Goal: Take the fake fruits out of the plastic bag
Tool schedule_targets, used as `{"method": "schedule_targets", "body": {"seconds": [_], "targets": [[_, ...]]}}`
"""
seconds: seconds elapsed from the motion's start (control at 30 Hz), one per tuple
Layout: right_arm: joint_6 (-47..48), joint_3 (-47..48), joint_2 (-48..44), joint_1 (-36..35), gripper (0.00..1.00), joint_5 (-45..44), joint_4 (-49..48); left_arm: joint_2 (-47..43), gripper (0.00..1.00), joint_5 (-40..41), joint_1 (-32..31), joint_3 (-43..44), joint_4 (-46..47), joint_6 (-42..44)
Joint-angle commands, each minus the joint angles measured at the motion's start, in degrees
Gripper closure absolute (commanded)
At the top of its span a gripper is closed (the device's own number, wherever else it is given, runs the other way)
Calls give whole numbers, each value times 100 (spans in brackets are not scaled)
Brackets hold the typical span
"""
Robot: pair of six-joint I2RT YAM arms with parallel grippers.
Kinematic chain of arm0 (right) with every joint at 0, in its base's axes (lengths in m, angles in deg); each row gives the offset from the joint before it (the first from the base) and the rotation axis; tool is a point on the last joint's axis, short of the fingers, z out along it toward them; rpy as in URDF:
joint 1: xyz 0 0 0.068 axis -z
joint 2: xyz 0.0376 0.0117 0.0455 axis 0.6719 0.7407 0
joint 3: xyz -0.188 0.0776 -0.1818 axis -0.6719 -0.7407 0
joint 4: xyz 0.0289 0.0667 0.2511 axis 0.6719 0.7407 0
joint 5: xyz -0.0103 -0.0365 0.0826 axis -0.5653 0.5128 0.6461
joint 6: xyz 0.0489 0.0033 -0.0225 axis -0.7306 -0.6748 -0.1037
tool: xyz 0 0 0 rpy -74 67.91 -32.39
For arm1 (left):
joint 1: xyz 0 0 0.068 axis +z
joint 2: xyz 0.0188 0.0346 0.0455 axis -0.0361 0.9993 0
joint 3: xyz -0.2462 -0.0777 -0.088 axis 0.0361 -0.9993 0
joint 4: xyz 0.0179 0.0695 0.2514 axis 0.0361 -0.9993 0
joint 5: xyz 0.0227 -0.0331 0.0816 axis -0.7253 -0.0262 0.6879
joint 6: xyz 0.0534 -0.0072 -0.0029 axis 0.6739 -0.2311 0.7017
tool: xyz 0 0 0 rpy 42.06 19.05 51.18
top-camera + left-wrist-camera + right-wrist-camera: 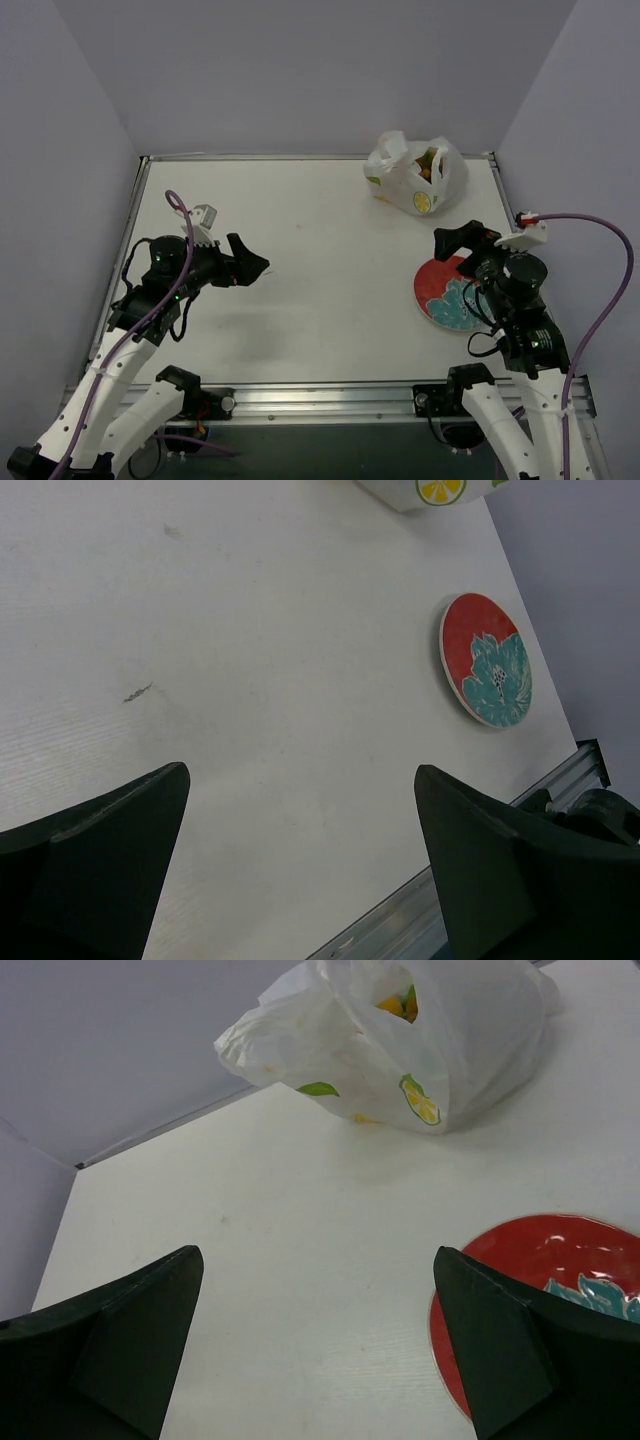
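Left gripper [302, 775] and right gripper [320, 1252] are open and empty. The bag [480, 1030], ahead of the right fingers [120, 1340], looks thin and soft; it is probably best pinched by its loose top.

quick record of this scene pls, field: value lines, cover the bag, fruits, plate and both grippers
plastic bag: slumped at the far right of the table, mouth open
fake fruits: inside the bag; yellow-orange and green bits show through the opening
plate: red and teal, flat on the table, nearer than the bag, nothing on it
left gripper: open, over the table's left side, holding nothing
right gripper: open, above the plate, aimed toward the bag, holding nothing
progress: no fruit seen outside the bag
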Motion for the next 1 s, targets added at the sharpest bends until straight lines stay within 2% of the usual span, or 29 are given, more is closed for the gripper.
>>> {"method": "schedule_targets", "body": {"seconds": [0.0,0.2,0.3,0.37,0.53,0.6,0.63,0.73,0.77,0.83,0.87,0.97], "targets": [[120,164,543,23,4,-304,-185,-81,6,-149,2,51,305,-171],[216,147,2054,23,0,-472,-1247,137,6,-553,-15,-362,1340,-830],[427,471,3003,23,0,-752,-1679,401,6,-563,-112,-469,1764,-1077],[550,787,3627,23,0,-911,-1889,533,6,-414,-261,-399,1923,-1121],[841,1325,4823,93,1,-1597,-2443,1253,6,535,-1148,14,2336,-945],[902,1596,5139,102,7,-1676,-2540,1832,6,790,-1472,339,2547,-858],[920,1675,5411,102,10,-1729,-2680,2043,6,1052,-1579,479,2574,-727],[938,1825,5799,137,31,-1940,-2900,3106,6,1536,-1834,1278,2592,-367],[920,1817,5852,163,48,-1984,-2962,3387,6,1590,-1878,1507,2618,-278],[903,1782,5906,181,67,-2028,-2971,4161,6,1652,-1984,2218,2714,37],[876,1729,5880,199,81,-2046,-3006,4425,6,1722,-2010,2499,2697,178],[789,1396,5687,260,99,-2002,-3033,5557,6,1644,-2028,3756,2496,820]]}}
